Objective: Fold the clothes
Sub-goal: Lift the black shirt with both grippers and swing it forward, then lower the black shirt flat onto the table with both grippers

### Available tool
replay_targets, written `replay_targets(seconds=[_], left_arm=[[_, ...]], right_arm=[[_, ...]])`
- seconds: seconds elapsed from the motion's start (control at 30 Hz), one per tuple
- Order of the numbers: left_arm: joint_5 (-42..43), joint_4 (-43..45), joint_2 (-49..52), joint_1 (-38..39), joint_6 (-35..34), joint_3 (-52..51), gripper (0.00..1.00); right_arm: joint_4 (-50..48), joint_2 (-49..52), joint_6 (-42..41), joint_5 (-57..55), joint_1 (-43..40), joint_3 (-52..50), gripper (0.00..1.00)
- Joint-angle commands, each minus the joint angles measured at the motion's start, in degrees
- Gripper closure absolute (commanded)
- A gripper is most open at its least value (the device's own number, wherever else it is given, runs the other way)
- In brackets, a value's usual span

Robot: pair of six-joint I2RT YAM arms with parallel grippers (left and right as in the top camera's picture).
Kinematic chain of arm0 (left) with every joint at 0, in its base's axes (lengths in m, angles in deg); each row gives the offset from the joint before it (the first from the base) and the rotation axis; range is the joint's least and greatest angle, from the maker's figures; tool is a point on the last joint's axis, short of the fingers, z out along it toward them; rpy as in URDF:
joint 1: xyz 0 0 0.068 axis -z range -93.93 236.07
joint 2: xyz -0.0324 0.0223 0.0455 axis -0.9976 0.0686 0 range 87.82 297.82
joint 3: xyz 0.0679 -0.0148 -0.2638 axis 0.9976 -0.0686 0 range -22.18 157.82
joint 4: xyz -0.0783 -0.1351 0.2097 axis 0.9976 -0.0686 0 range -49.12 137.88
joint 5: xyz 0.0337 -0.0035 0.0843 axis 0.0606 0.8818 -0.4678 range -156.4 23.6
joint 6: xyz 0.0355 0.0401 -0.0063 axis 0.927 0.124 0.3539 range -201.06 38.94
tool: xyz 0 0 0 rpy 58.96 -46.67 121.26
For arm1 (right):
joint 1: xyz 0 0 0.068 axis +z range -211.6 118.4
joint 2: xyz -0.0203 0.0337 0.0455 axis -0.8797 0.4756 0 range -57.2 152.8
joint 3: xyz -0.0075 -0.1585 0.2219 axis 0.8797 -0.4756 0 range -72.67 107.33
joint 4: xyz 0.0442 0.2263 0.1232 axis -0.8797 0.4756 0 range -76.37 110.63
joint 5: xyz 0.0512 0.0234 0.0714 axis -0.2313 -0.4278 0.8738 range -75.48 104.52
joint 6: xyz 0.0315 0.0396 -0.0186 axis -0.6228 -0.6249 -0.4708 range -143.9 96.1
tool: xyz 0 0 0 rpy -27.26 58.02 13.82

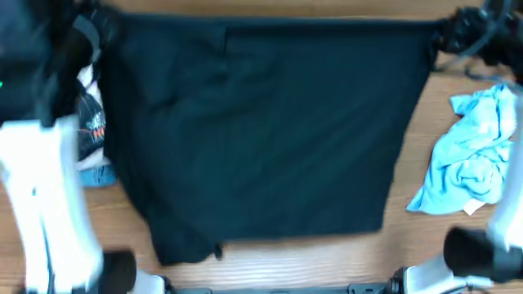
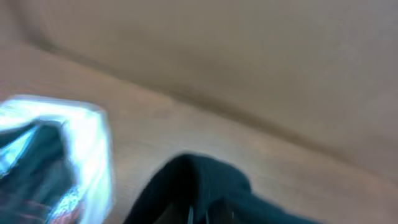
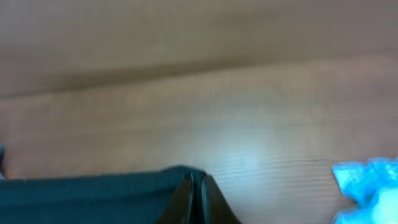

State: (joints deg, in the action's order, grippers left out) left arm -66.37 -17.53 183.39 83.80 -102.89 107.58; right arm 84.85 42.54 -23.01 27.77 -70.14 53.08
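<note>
The clothes, a large plain black garment, are stretched out wide over the wooden table. My left gripper is shut on its far left corner, and my right gripper is shut on its far right corner. In the left wrist view, bunched black fabric covers the left gripper, so little of the fingers shows. In the right wrist view the right gripper pinches the taut black hem, its fingers pressed together.
A crumpled light blue tee lies at the right, also at the right wrist view's edge. A black jersey with orange-and-white print lies at the left beside the white left arm. The arm bases stand along the near edge.
</note>
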Motion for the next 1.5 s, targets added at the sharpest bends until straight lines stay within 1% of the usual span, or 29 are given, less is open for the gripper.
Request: replay_targets(seconds=[0.0, 0.1, 0.17, 0.23, 0.3, 0.33, 0.37, 0.4, 0.43, 0.47, 0.5, 0.57, 0.6, 0.67, 0.7, 0.73, 0.8, 0.93, 1.07, 1.13, 1.23, 1.4, 1.47], left_arm=[[6.82, 12.79, 8.09, -0.37, 3.82, -0.07, 0.96], [9.16, 23.43, 9.62, -0.70, 3.85, 1.38, 0.96], [10.14, 26.84, 9.18, -1.25, 3.89, 4.39, 0.96], [10.14, 26.64, 8.48, -1.97, 4.92, 9.44, 0.96], [10.10, 23.82, 7.74, -2.62, 7.28, 14.62, 0.96], [10.10, 21.07, 7.34, -2.89, 8.17, 17.11, 0.96], [10.10, 15.08, 6.73, -2.97, 8.74, 19.87, 0.96], [10.10, 10.67, 6.36, -2.97, 8.83, 20.39, 0.96], [10.51, 0.83, 6.14, -2.93, 8.76, 20.39, 0.96], [10.78, -4.09, 6.45, -2.80, 8.74, 20.28, 0.96], [10.75, -10.82, 7.30, -2.47, 8.74, 19.91, 0.96], [10.75, -20.06, 9.62, -1.84, 8.79, 18.58, 0.96], [10.62, -23.08, 10.80, -1.66, 8.85, 17.79, 0.96], [10.56, -30.12, 14.56, -1.03, 9.88, 14.80, 0.96], [10.60, -31.41, 16.17, -0.74, 9.94, 12.92, 0.96], [11.89, -31.41, 17.31, -0.26, 11.17, 9.88, 0.96], [13.16, -31.21, 19.21, 0.66, 11.54, 2.89, 0.96], [13.51, -31.10, 23.37, 1.97, 12.92, -8.92, 0.96], [13.38, -28.94, 25.09, 2.64, 14.62, -19.34, 0.96], [13.35, -26.93, 25.00, 2.67, 14.60, -26.49, 0.96], [13.35, -25.55, 24.96, 2.67, 14.60, -32.54, 0.96], [13.27, -25.05, 24.28, 2.67, 14.82, -41.77, 0.96], [13.07, -23.52, 23.10, 2.67, 15.19, -46.38, 0.96]], right_arm=[[-7.04, 4.44, -4.39, -1.03, -0.15, 0.24, 0.96], [-13.20, 4.39, -8.70, -1.09, -0.28, 0.76, 0.96], [-15.13, 3.76, -8.63, -1.29, -0.33, 2.64, 0.96], [-15.28, 3.23, -8.61, -2.16, -0.33, 5.70, 0.95], [-13.92, 2.93, -8.59, -2.58, -0.33, 8.92, 0.95], [-12.37, 2.91, -8.13, -2.64, -0.31, 10.45, 0.95], [-8.70, 2.91, -7.98, -3.65, -0.31, 11.91, 0.95], [-6.58, 2.91, -7.98, -4.35, -0.31, 11.96, 0.95], [-0.72, 3.08, -7.96, -5.84, -0.31, 11.39, 0.95], [2.54, 3.19, -7.96, -6.51, -0.31, 10.67, 0.96], [6.08, 3.50, -7.98, -7.08, -0.31, 9.33, 0.96], [9.75, 3.85, -7.98, -7.21, -0.31, 6.47, 0.96], [10.73, 3.91, -7.96, -7.21, -0.31, 5.03, 0.96], [12.52, 3.91, -7.43, -7.21, -0.31, -1.36, 0.96], [13.00, 3.91, -6.80, -7.21, -0.31, -3.74, 0.96], [13.20, 3.91, -6.49, -7.23, -0.26, -6.95, 0.96], [12.57, 3.91, -6.43, -7.23, -0.20, -15.02, 0.96], [7.89, 3.91, -6.25, -7.23, -0.22, -30.47, 0.96], [2.23, 3.91, -6.36, -7.17, -0.22, -42.01, 0.96], [0.09, 3.91, -6.91, -7.19, -0.22, -46.73, 0.96], [-0.02, 3.89, -7.65, -6.99, -0.22, -49.64, 0.96], [2.60, 3.87, -8.63, -7.04, -0.22, -50.07, 0.96], [4.02, 3.87, -8.63, -7.23, -0.22, -50.07, 0.96]])
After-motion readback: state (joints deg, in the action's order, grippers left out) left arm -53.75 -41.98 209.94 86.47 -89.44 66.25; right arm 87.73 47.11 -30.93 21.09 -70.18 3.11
